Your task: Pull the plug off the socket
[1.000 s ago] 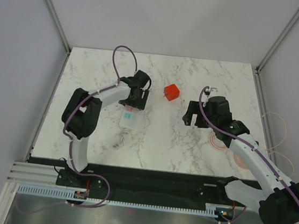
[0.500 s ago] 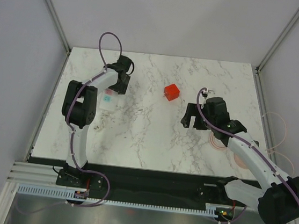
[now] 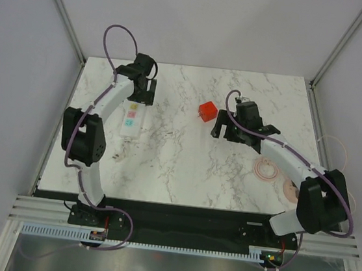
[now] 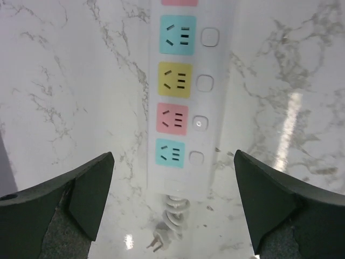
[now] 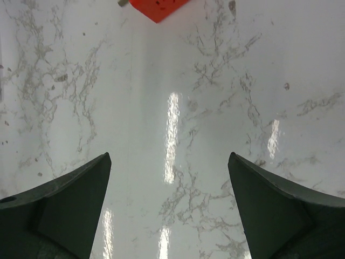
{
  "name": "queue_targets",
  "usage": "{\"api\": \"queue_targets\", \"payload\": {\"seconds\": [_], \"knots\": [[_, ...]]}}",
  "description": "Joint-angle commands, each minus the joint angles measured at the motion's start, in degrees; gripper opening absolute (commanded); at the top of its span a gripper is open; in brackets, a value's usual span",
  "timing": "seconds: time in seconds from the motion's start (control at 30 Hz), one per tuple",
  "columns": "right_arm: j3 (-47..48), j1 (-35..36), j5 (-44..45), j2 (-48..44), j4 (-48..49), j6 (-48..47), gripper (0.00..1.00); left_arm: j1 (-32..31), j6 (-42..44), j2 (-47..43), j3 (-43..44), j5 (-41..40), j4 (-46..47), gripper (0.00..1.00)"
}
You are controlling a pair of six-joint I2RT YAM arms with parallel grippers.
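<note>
— Logging largest first: what is hidden or cut off?

— The marble table (image 3: 183, 175) shows whole only from above. There the socket (image 3: 130, 122) meets the dark body of your left gripper (image 3: 145, 91) at its far end, so that end is unclear. In the left wrist view the frame cuts the strip off at a pink outlet. The plug (image 3: 207, 110) is clipped by the top edge of the right wrist view, leaving only a red-orange corner. Both pairs of fingers (image 4: 59, 210) are cut off in their own views.

— Position and axis?

— The socket lies flat on the left part of the table, outlets up. Its long axis runs near to far, roughly along the left table edge, with the coiled white cord (image 4: 171, 213) at the near end. The plug sits on the marble near the middle, well apart from the socket and just beyond your right gripper (image 3: 225, 129). It is a cube, so it has no long axis. I cannot tell which way its prongs face; a small pale stub shows at its left edge.

— Tools?

— Your left gripper is spread wide. The strip lies between its fingers with marble showing on both sides, and nothing is gripped. Your right gripper is equally wide, with bare marble between its fingers, holding nothing.
</note>
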Motion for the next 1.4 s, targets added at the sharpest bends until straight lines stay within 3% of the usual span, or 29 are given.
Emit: {"api": "queue_targets", "payload": {"seconds": [0.0,0.2,0.3,0.4,0.47,0.73,1.0,1.23,1.37], "knots": [[7.1,-0.1,1.2,4.8,3.8,2.4,0.98,-0.6,-6.9,-10.2,0.8,9.2,-2.1,1.0],[18.5,-3.3,-0.9,18.8,7.5,7.6,0.98,-2.9,-8.5,-20.7,-12.2,27.9,8.4,0.97],[22.7,-5.5,-3.8,24.9,11.1,11.5,0.98,-3.1,-9.8,-23.2,-16.2,33.5,11.7,0.95],[25.5,-6.6,-5.3,30.9,14.5,14.1,0.92,-3.6,-10.7,-25.0,-17.4,36.0,13.7,0.93],[26.8,-6.8,-5.5,32.7,15.4,15.2,0.89,-4.0,-10.7,-26.4,-18.8,36.7,14.7,0.93],[23.7,-5.7,-8.5,36.5,26.1,21.0,0.59,-4.1,-11.5,-27.9,-20.4,38.1,16.4,0.92],[25.3,-1.2,-8.8,41.0,33.0,27.3,0.57,-4.1,-12.3,-27.9,-21.3,39.6,17.5,0.91],[34.6,3.9,-9.7,47.8,32.4,30.7,0.58,-3.7,-12.2,-27.7,-21.8,39.5,18.2,0.9],[36.3,3.7,-9.3,46.4,28.8,28.6,0.65,-3.7,-11.9,-27.7,-22.2,39.6,18.5,0.9]]}}
